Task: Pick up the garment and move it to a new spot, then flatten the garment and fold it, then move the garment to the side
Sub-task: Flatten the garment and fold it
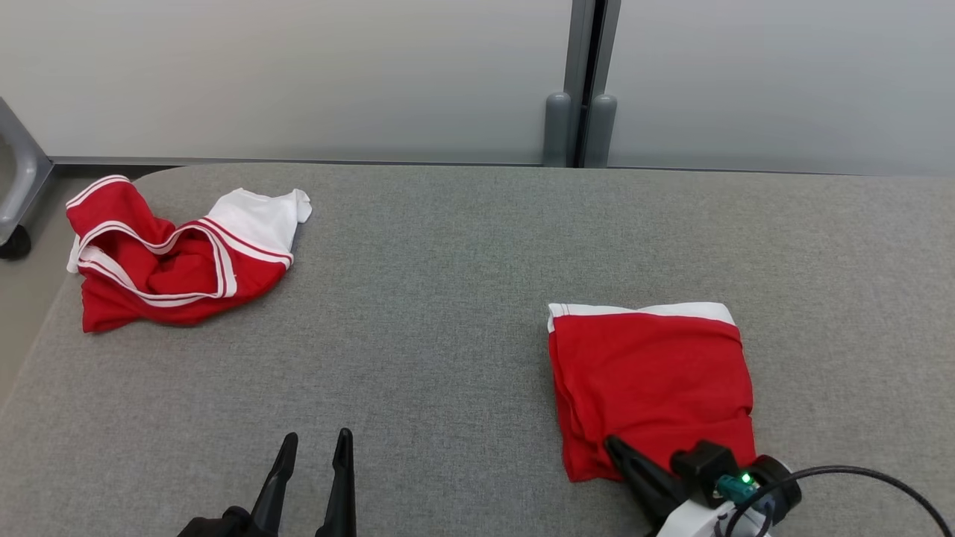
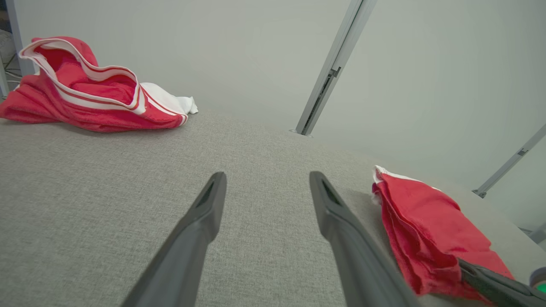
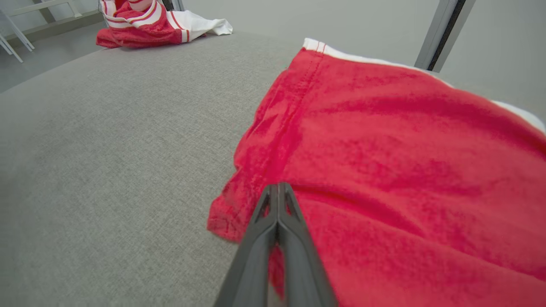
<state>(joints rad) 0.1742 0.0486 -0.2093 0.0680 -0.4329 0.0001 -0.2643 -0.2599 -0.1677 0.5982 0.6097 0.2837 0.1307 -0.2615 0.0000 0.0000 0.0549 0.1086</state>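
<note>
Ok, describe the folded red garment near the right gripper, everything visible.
The folded garment is red, soft-looking cloth with a white band along its far edge, a rough rectangle with stacked layers at its left side. It lies flat on the grey table, right of centre. The right gripper is shut on its near edge.

A grey woven-fabric surface (image 1: 448, 246) with a rounded far-left corner ran up to pale grey-green wall panels (image 1: 298, 74), which were smooth and evenly lit with only soft shadows. A grey metal post (image 1: 586, 74) with a dark slot down its middle split the panels, and two rounded grey caps (image 1: 556, 127) stood at its foot. Off the surface's left edge lay a beige floor (image 1: 22, 313), where a grey frame (image 1: 19, 175) stood on a black caster (image 1: 13, 245).
</note>
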